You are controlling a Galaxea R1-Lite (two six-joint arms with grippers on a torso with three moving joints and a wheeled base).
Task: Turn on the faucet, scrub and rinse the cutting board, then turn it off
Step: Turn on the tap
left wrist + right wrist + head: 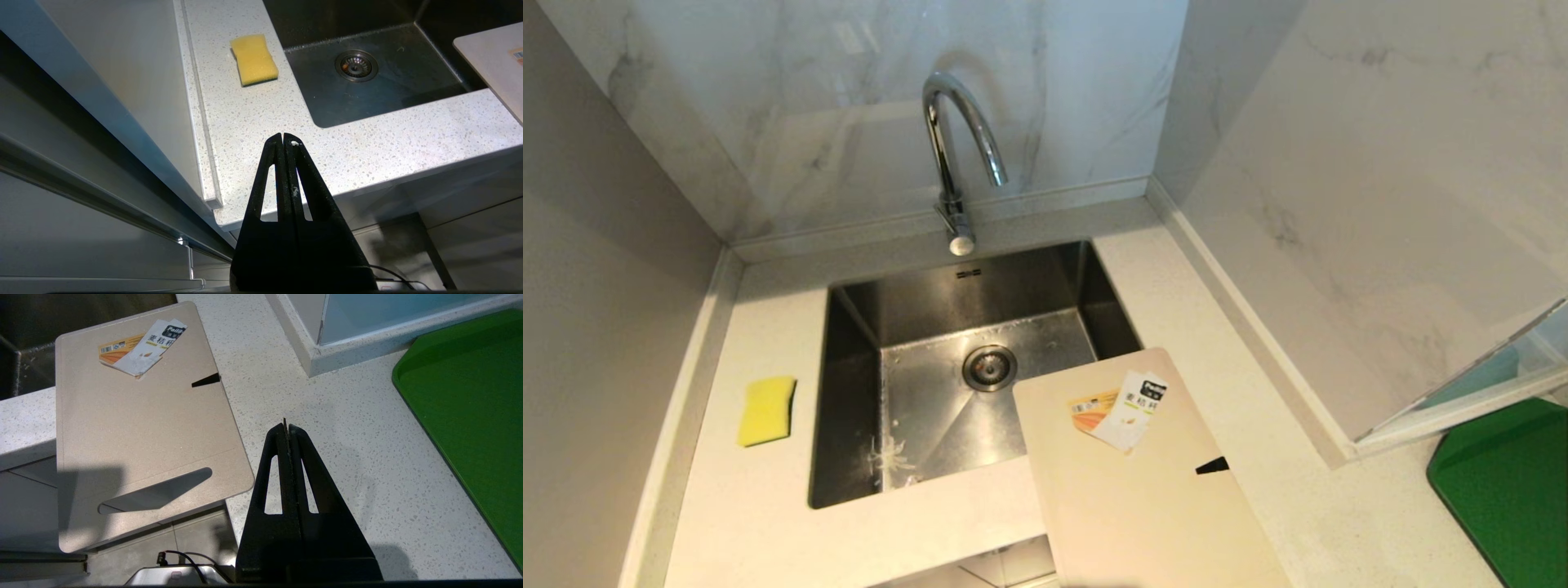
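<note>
The faucet (956,155) is seen behind the sink (849,392), its lever at the base, no water running. The cutting board (1135,482) is laid across the sink's front right corner, long axis running away from the robot, overhanging the counter edge. Both the left gripper (283,139) and the right gripper (288,428) are clenched and empty, held short of the sink; the board is judged nearer the right one.

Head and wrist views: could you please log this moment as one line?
faucet: off | cutting board: dry on counter, overhanging sink | left gripper: shut, empty | right gripper: shut, empty
</note>
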